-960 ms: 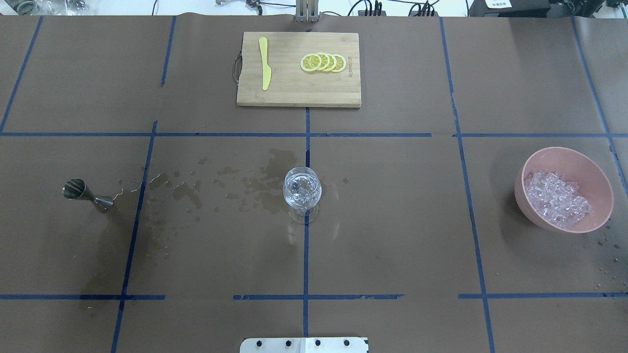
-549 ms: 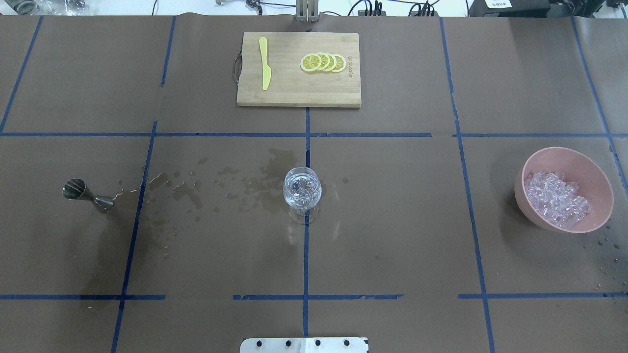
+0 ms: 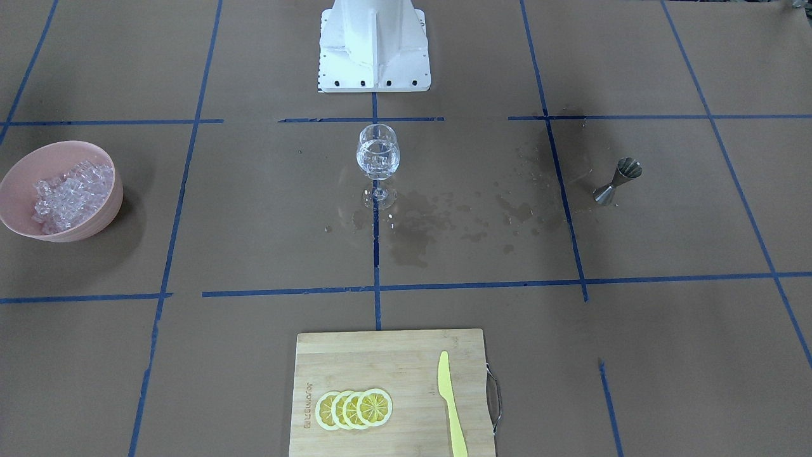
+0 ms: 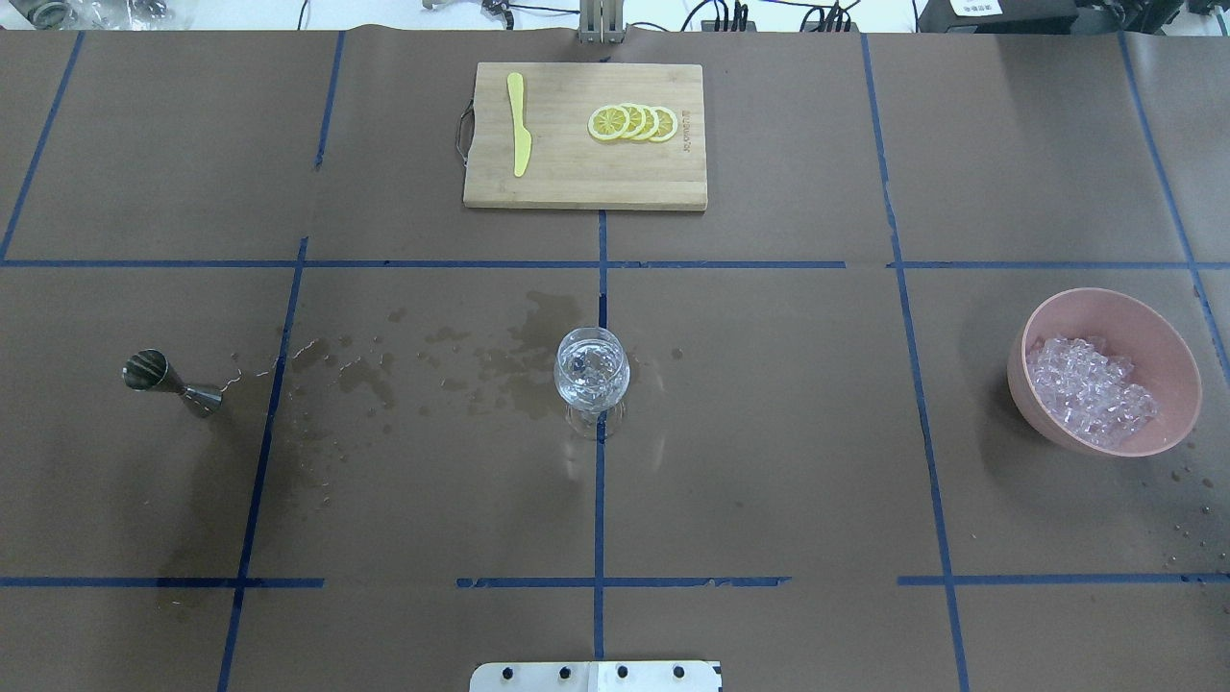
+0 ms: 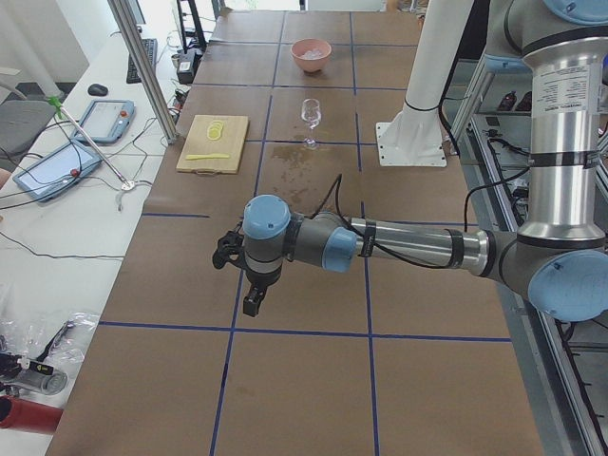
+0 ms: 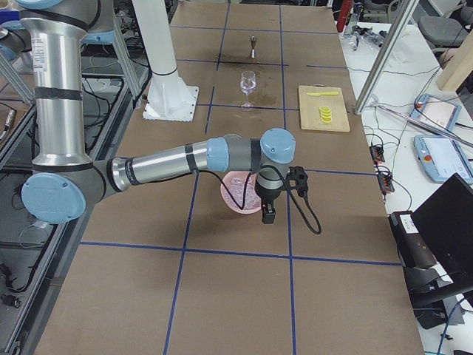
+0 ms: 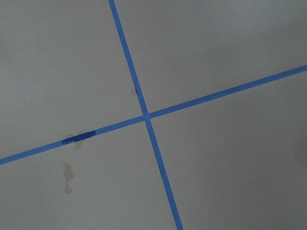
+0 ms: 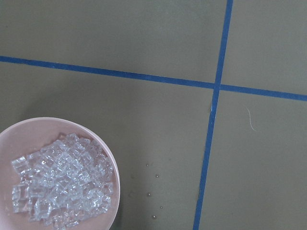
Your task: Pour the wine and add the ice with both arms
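Note:
A clear stemmed glass (image 4: pixel 593 370) stands at the table's middle with a few ice cubes and a little clear wine in it, hard to make out; it also shows in the front view (image 3: pixel 378 154). The heap of ice (image 4: pixel 1091 389) lies in a pink bowl (image 4: pixel 1168 336) at the right, also in the right wrist view (image 8: pixel 62 187). A steel jigger (image 4: pixel 159 376) stands at the left. My left gripper (image 5: pixel 253 302) shows only in the left side view, my right gripper (image 6: pixel 268 215) only in the right side view, above the bowl's near edge. I cannot tell whether either is open or shut.
A bamboo cutting board (image 4: pixel 567 187) with a yellow knife (image 4: pixel 519 125) and lemon slices (image 4: pixel 633 123) lies at the far middle. Dark wet stains (image 4: pixel 500 360) spread left of the glass. The white pedestal base (image 3: pixel 374 44) stands in front of the glass.

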### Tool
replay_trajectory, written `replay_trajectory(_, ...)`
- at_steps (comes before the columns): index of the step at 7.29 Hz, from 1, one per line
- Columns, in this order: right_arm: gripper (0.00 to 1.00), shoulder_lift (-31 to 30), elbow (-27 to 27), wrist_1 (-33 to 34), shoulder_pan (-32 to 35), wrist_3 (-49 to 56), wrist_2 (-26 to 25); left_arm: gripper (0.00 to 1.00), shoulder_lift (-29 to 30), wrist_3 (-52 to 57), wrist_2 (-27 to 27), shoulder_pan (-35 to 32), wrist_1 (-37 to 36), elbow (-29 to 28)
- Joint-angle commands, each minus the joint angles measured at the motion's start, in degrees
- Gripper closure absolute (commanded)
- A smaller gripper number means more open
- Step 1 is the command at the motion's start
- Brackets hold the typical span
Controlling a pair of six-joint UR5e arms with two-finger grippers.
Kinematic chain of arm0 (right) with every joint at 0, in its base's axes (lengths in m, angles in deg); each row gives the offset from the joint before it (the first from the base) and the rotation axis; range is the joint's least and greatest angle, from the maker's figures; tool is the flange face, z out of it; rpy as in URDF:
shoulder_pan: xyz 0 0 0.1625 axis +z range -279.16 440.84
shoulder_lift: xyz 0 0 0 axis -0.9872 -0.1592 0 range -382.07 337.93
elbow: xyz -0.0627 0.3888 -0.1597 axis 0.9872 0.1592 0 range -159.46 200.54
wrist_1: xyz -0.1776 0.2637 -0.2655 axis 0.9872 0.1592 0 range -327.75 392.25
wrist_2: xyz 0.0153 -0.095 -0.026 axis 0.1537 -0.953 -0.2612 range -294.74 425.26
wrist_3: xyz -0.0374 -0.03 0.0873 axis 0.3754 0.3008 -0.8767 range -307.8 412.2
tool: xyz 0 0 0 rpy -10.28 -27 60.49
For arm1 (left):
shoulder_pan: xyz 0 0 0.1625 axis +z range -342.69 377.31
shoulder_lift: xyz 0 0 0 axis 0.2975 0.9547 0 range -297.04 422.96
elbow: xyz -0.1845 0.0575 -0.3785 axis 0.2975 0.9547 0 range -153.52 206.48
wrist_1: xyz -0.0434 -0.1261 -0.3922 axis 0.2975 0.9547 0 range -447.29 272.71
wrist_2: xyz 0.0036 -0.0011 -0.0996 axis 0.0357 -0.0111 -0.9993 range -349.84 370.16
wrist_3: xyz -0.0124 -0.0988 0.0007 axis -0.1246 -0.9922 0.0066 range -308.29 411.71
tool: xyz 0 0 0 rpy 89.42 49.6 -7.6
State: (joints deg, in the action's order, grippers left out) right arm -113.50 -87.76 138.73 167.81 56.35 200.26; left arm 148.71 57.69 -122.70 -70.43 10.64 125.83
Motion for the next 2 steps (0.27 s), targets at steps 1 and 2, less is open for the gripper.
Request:
replay_trajectory(1, 0.00, -2.1, -0.1, 0.7, 0.0, 0.2, -0.3, 0.00, 0.6, 0.0, 0.0, 0.0, -0.1, -1.2)
replay_trajectory(2, 0.00, -2.3, 0.4, 0.7, 0.0, 0.2, -0.7, 0.00, 0.7, 0.0, 0.0, 0.0, -0.1, -1.2)
